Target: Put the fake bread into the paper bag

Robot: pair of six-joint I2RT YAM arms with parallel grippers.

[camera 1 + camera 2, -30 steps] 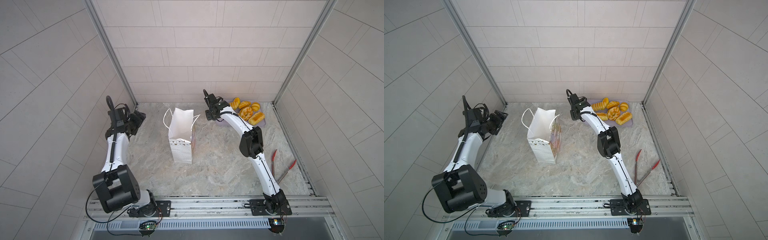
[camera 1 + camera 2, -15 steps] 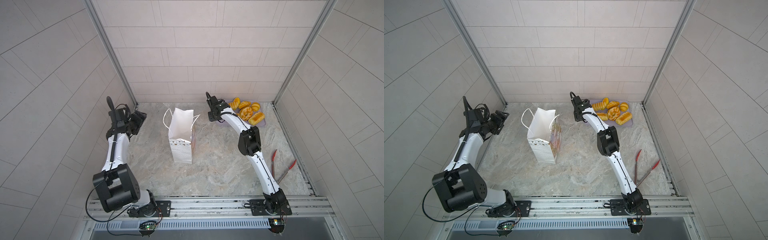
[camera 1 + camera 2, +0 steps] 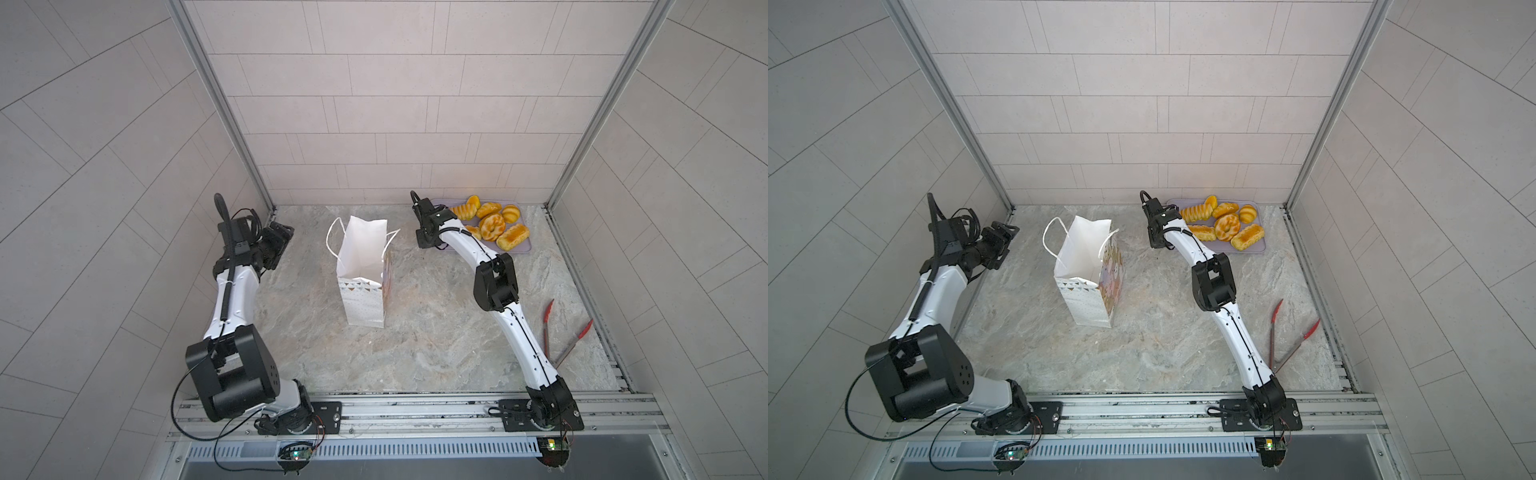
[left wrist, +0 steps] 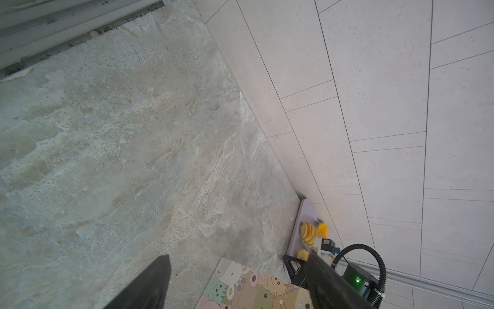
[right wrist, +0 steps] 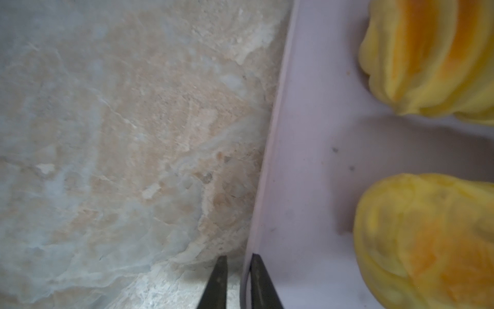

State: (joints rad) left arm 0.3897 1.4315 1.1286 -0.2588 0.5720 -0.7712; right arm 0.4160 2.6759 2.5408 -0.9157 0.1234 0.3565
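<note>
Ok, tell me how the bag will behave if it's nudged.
The bag stands tall on a narrow base, so it would probably tip rather than slide. Its thin paper walls would likely buckle under a push.

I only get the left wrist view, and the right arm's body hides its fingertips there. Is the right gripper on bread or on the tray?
Observer: The tray. In the right wrist view the right gripper pinches the rim of the lilac tray, clear of the fake bread.
Operator: Is the paper bag standing?
Observer: Yes, in both top views the paper bag stands upright, mouth open.
Operator: Anything else lying around?
Observer: Tongs with red tips lie at the right in both top views.
</note>
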